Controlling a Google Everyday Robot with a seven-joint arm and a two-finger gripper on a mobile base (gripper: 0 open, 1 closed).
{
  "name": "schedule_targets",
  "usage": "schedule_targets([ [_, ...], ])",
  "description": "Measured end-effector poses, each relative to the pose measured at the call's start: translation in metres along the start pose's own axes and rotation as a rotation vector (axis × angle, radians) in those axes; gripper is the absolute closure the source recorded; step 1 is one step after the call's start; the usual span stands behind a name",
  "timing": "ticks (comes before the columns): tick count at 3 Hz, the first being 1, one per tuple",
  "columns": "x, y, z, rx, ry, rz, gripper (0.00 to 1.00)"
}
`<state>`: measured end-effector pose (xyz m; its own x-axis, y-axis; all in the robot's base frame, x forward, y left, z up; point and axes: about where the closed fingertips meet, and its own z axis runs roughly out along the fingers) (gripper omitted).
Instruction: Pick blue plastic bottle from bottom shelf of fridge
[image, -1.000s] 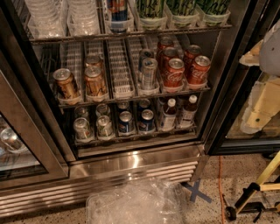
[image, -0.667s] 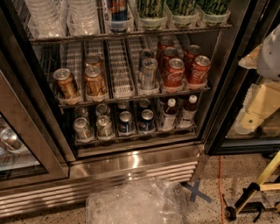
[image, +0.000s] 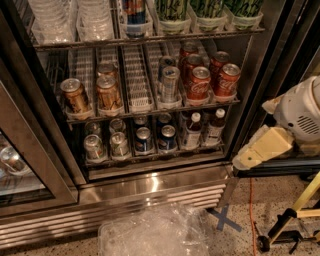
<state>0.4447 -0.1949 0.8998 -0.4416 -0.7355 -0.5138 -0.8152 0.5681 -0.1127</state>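
Bottom shelf (image: 150, 159) holds blue plastic bottle (image: 191, 133) beside Pepsi cans (image: 167, 139); hand (image: 257, 152) outside, right.

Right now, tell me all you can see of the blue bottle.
The bottle is small and slim, plastic by its look, with a round white cap, dark contents and a pale bluish label. It stands upright at the front of the bottom shelf, right of a Pepsi can, with a like bottle to its right. The gripper hangs outside the fridge, to the right, apart from it.
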Motion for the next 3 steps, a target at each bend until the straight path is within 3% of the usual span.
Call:
schedule_targets([
  [1,-0.002,0.008,0.034,0.018,-0.094,0.111,0.0],
  [2,-0.012,-0.007,0.034,0.081,-0.138,0.112,0.0],
  [3,-0.012,-0.007,0.034,0.081,-0.138,0.111,0.0],
])
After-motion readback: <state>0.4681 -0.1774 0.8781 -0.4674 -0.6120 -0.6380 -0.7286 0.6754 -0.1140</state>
